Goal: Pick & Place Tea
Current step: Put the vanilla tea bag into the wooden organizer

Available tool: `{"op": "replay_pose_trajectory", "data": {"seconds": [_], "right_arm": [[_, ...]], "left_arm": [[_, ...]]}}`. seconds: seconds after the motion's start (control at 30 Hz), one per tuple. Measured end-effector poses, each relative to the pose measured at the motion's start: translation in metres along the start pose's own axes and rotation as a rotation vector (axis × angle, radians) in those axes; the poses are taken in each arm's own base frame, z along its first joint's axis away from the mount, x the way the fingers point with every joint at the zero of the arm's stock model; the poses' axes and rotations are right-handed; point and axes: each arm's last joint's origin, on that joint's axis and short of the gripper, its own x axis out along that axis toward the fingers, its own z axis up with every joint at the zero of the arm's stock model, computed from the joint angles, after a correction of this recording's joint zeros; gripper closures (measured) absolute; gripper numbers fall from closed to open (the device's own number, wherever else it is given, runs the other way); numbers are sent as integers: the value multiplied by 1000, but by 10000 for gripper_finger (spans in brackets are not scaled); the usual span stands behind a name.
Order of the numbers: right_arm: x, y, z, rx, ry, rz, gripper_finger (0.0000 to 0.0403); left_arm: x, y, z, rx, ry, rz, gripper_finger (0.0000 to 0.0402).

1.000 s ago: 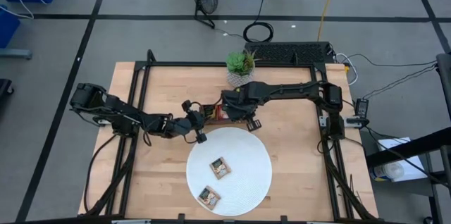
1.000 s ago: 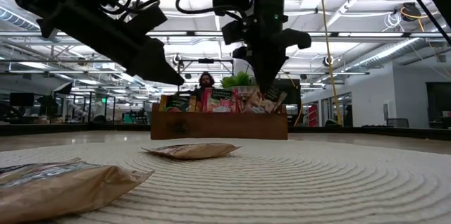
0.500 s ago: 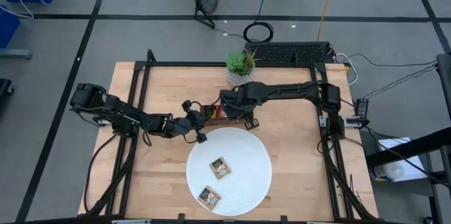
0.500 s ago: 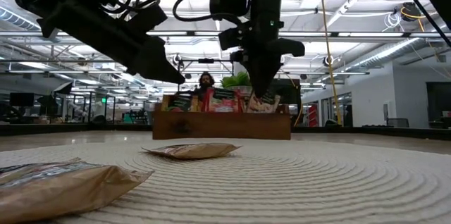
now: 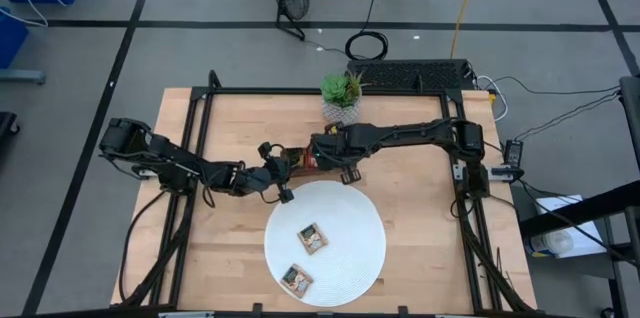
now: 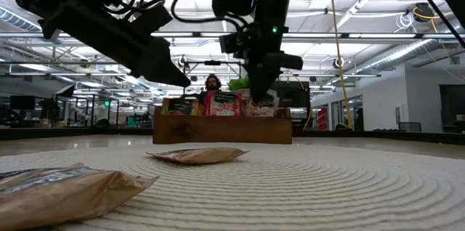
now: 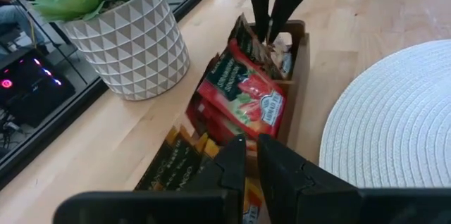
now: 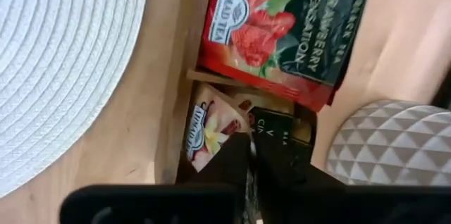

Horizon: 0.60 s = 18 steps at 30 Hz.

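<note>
Change: right gripper (image 6: 260, 94) has shifted a little toward the left arm's side, above the wooden tray (image 5: 300, 162).
Right jaws: closed, tips down among the tan sachets (image 8: 208, 127) in the tray's end compartment; grip not confirmed.
Left gripper (image 7: 251, 155): jaws narrow, empty, hovers near the tray.
Tea: two sachets (image 5: 313, 238) lie on the white plate (image 5: 360, 218); red ones (image 7: 243, 101) stay in the tray.
Advice: lift straight up, taking one sachet only.
Obstacles: plant pot (image 7: 130, 44) just beside the tray; left arm close.
</note>
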Motion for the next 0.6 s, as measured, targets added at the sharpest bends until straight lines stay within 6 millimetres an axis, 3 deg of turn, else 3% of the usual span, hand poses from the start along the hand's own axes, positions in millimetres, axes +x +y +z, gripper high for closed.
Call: {"op": "replay_pose_trajectory", "data": {"seconds": [0.27, 0.6], "right_arm": [[-11, 10, 11, -26, -11, -159, 366], [-17, 5, 12, 11, 31, -359, 344]], "left_arm": [[0, 0, 0, -9, 1, -1, 357], [0, 0, -1, -10, 4, -2, 357]]}}
